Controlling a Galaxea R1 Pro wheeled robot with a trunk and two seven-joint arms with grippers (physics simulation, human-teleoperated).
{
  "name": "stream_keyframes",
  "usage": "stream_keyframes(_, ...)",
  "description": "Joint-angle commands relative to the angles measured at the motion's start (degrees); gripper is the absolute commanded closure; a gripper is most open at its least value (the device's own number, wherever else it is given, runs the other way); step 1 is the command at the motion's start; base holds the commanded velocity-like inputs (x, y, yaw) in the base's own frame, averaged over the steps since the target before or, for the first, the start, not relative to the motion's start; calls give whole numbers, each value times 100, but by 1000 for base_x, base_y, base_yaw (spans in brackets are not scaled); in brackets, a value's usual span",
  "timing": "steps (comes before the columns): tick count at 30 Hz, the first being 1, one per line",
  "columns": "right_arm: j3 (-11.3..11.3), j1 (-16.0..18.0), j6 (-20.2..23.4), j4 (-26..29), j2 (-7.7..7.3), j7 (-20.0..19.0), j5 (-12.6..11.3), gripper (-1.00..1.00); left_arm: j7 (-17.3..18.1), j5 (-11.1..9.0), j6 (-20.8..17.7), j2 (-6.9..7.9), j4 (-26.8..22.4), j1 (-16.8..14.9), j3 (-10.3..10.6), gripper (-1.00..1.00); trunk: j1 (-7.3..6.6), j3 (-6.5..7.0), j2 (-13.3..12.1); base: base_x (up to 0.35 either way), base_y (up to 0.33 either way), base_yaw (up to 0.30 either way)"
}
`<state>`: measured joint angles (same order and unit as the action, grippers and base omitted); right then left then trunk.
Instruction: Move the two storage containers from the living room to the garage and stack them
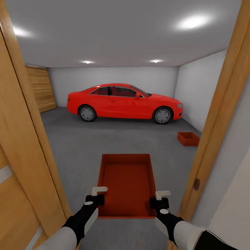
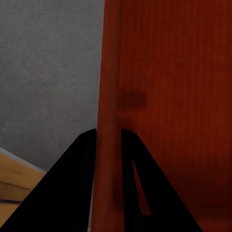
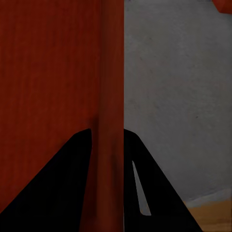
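Garage (image 1: 114, 74): pale grey walls, ceiling lights on, seen through a wooden door frame (image 1: 222, 114). A wood-panelled door (image 1: 41, 88) stands at the far left.

Floor (image 1: 104, 142): dark grey mottled concrete, also visible in both wrist views.

Red car (image 1: 124, 102): parked side-on against the back wall, nose toward the right.

Held container (image 1: 126, 184): orange-red rectangular box, open top, ribbed bottom, nothing inside. It is carried level in front of the robot, above the floor, at the doorway threshold, long side pointing into the garage.

Second container (image 1: 188, 138): same orange-red box, resting on the floor near the right wall, on the near side of the car's front. Its contents cannot be made out.

Left claw (image 1: 97, 195): clamped narrow on the held container's left wall (image 2: 108, 96), one finger either side.

Right claw (image 1: 161, 199): clamped narrow on the held container's right wall (image 3: 112, 87), one finger inside, one outside.
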<state>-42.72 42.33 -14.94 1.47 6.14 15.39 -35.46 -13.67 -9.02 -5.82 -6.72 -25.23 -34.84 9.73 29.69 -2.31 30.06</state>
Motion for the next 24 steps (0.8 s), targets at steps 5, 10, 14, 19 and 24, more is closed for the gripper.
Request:
stream_keyframes(5,308,6,-53,-7,-25,16,-101,100,-101,39,-42,14,-25,-5,-129,100,6,-12,11,319,0,0)
stream_keyframes(10,308,7,-53,-7,-25,16,-101,100,-101,41,-42,13,-26,-5,-129,100,6,-12,11,321,0,0)
stream_keyframes(14,308,8,-52,-7,-25,16,-101,100,-101,41,-42,13,-26,-5,-129,100,6,-12,11,321,0,0)
stream_keyframes(19,308,12,-51,-7,-25,16,-101,100,-101,36,-42,13,-26,-5,-129,100,6,-12,11,186,0,0)
stream_keyframes(24,310,12,-52,-7,-25,16,-101,100,-101,35,-42,13,-26,-5,-128,100,6,-12,11,80,64,0)
